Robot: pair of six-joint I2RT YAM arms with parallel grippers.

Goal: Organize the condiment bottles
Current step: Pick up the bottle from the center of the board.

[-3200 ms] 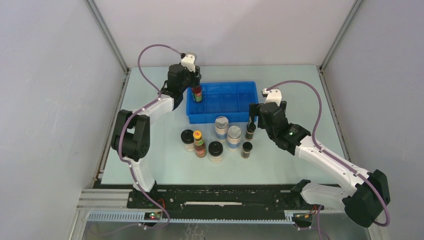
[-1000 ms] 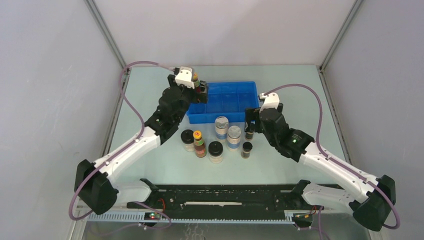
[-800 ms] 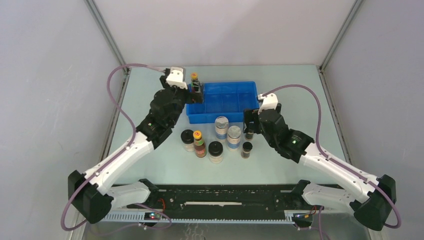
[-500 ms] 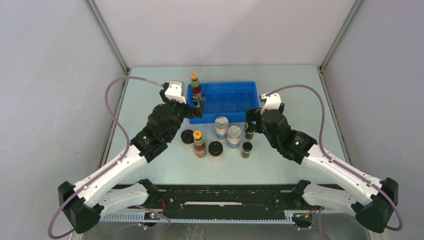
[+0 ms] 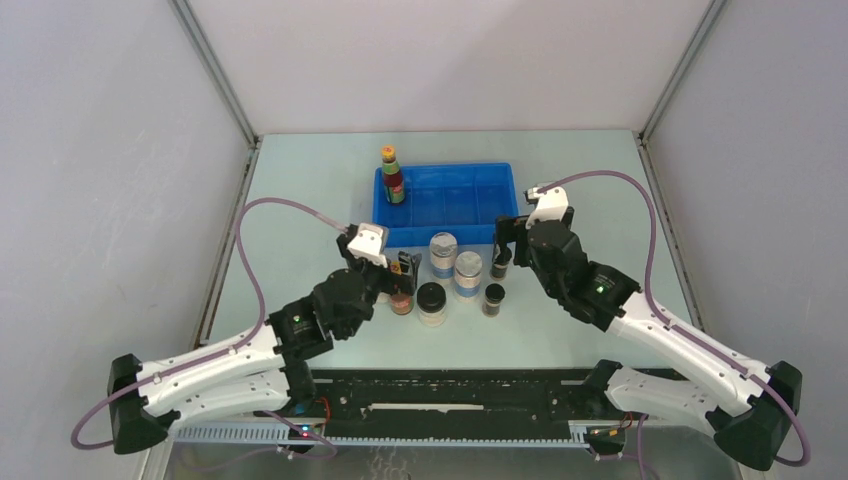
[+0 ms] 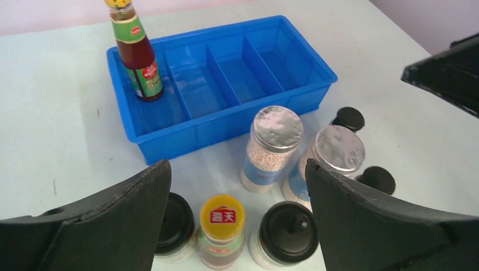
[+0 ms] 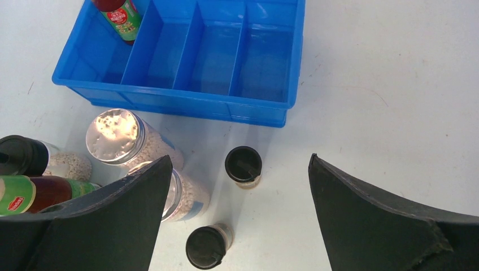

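Your left gripper (image 6: pixel 237 169): jaws spread, empty, above yellow-capped bottle (image 6: pixel 222 228), bottom centre. Your right gripper (image 7: pixel 240 161): jaws spread, empty, over dark vial (image 7: pixel 243 165). One red-labelled bottle (image 6: pixel 138 56): upright, leftmost compartment of blue tray (image 6: pixel 197 135), upper left. The other jars (image 6: pixel 275 141): clustered below tray.

We see a left arm (image 5: pixel 213 360) and right arm (image 5: pixel 680 341) of white shells and bulky black joints, each trailing a looping purple cable (image 5: pixel 282 202), ending in matte black wedge-shaped fingers (image 6: pixel 107 223).
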